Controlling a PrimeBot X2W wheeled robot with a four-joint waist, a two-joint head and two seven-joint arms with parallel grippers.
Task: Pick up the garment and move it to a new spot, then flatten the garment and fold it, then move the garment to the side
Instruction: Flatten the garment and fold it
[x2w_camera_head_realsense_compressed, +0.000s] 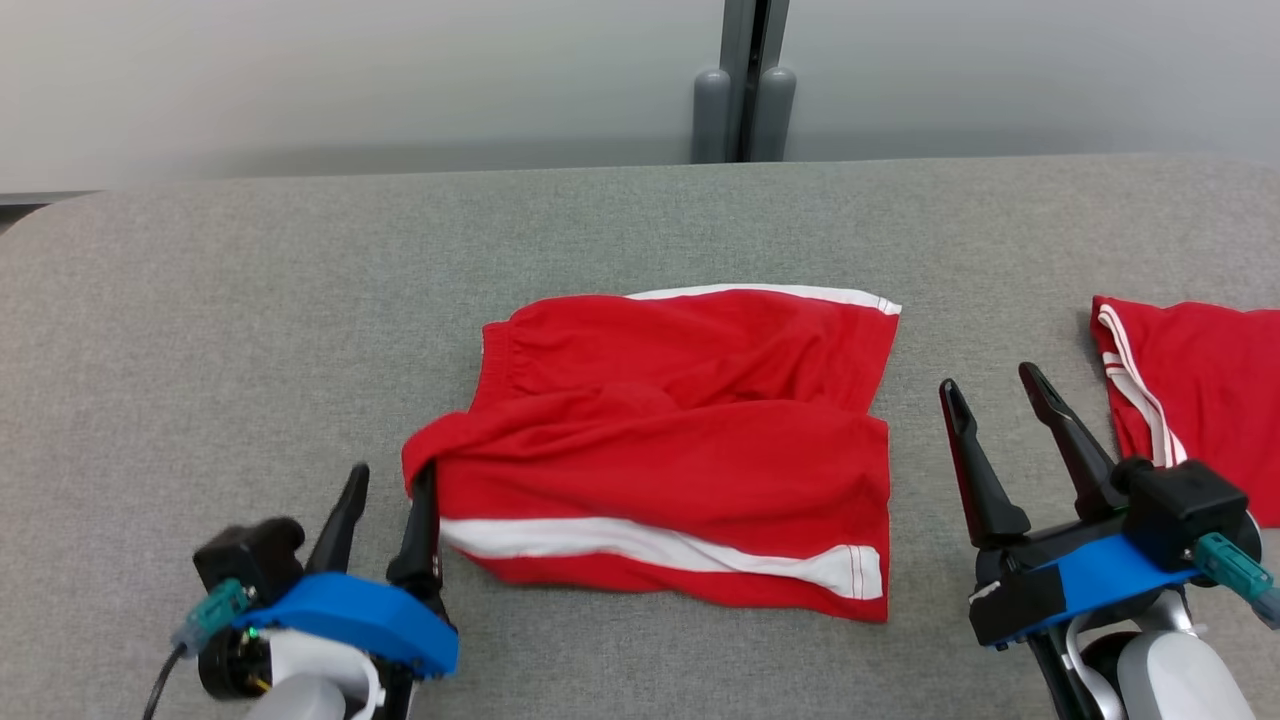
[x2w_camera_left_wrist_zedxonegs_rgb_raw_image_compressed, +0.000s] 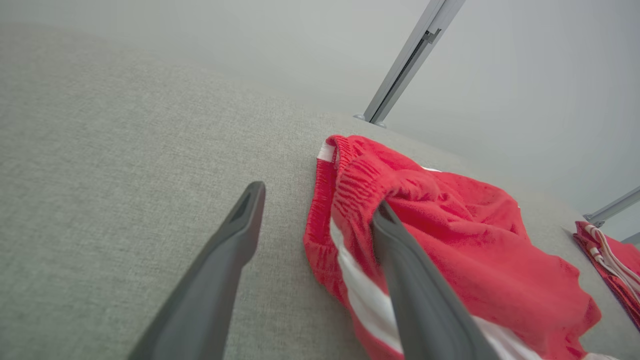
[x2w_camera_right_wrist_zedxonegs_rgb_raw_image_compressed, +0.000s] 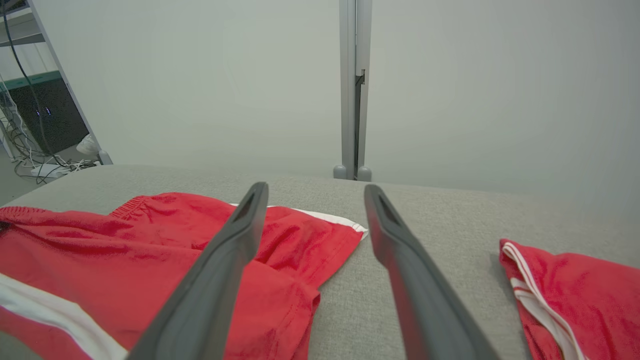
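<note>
Red fabric shorts with white side stripe (x2w_camera_head_realsense_compressed: 690, 450) lay folded mid-way across the grey cloth-covered table (x2w_camera_head_realsense_compressed: 250, 300). Left gripper (x2w_camera_head_realsense_compressed: 393, 470) was spread, one finger touching the waistband corner, nothing pinched. Right gripper (x2w_camera_head_realsense_compressed: 990, 378) was spread and empty, between the shorts and a second red white-striped garment (x2w_camera_head_realsense_compressed: 1200, 400).

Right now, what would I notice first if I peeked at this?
Bright red shorts with a white stripe lie folded in the middle of the grey table. The left gripper sits open at their near-left corner, and another red garment lies at the right edge.
</note>
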